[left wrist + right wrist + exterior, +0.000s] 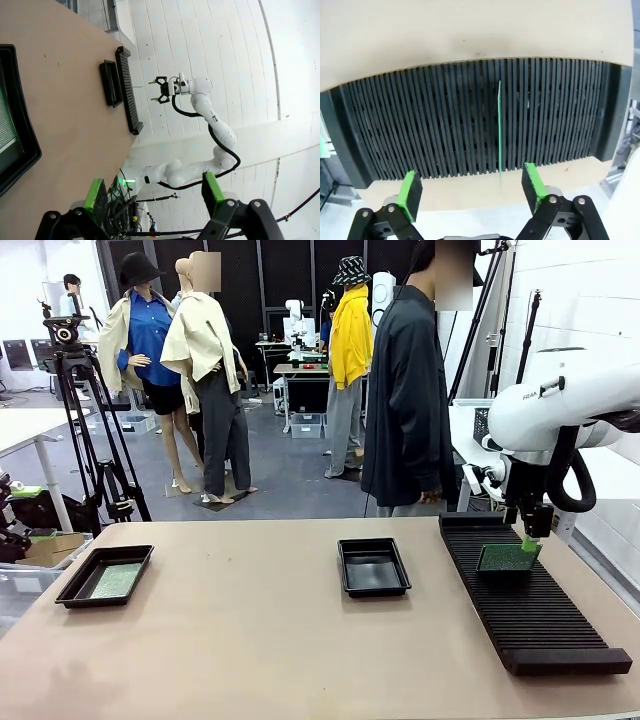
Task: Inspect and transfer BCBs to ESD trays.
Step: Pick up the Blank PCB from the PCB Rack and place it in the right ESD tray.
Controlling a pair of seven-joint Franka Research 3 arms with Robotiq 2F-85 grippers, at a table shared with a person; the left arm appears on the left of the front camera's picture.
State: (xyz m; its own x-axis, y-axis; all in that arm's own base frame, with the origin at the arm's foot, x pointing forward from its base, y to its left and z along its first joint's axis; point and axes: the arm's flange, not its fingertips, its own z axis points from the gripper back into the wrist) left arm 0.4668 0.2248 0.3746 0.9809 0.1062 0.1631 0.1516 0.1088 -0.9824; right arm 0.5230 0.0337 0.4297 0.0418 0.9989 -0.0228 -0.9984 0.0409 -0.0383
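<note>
Front view: I am watching two ESD trays and a slotted rack on the table (pixel 250 640), with both grippers gaping.
I am seeing the left tray (pixel 72 589) holding one BCB (pixel 115 580) lying flat on its floor, while the middle tray (pixel 373 567) is showing its bare black floor. At the right, the ribbed rack (pixel 540 625) is carrying a second BCB (pixel 505 558) standing on edge in a slot. The right gripper (pixel 531 536) is hovering over that board's right corner, jaws spread wide and gripping nothing. The left gripper (pixel 152 192) is hanging wide open beside the left tray, holding nothing.
</note>
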